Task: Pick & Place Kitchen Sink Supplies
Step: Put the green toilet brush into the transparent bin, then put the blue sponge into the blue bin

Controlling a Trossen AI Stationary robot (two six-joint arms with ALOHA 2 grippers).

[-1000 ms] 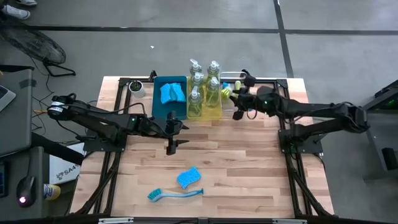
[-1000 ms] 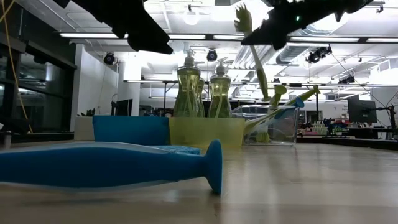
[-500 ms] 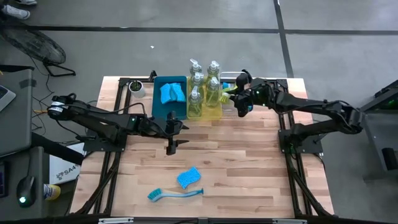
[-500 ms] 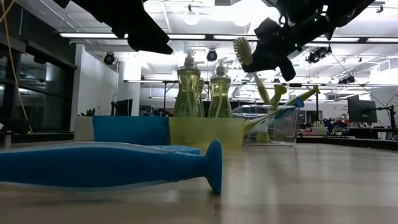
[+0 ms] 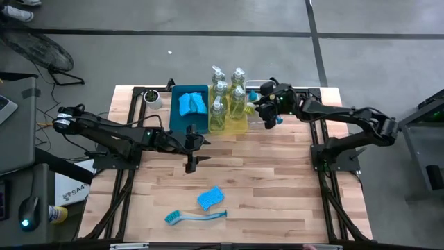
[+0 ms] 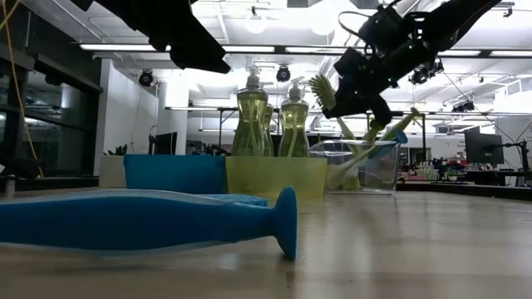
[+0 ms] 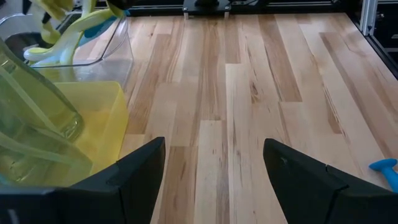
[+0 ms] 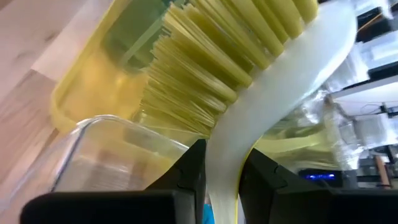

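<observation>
Right gripper (image 5: pixel 267 109) clenched on yellow-green brush (image 8: pixel 261 68), over clear bin (image 6: pixel 359 166) at table's far edge; handle points down toward bin, head up. Left gripper (image 5: pixel 192 148) released, mid-table. Blue brush (image 5: pixel 194 217) and sponge (image 5: pixel 211 198) at near edge, nearer left gripper.

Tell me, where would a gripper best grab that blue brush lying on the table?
Probably mid-handle of the blue brush, coming straight down from above. It lies flat on the table, its slim handle clear, with the blue sponge nearby but apart.

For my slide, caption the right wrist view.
Right claw grips a yellow-green brush above the clear bin.
</observation>
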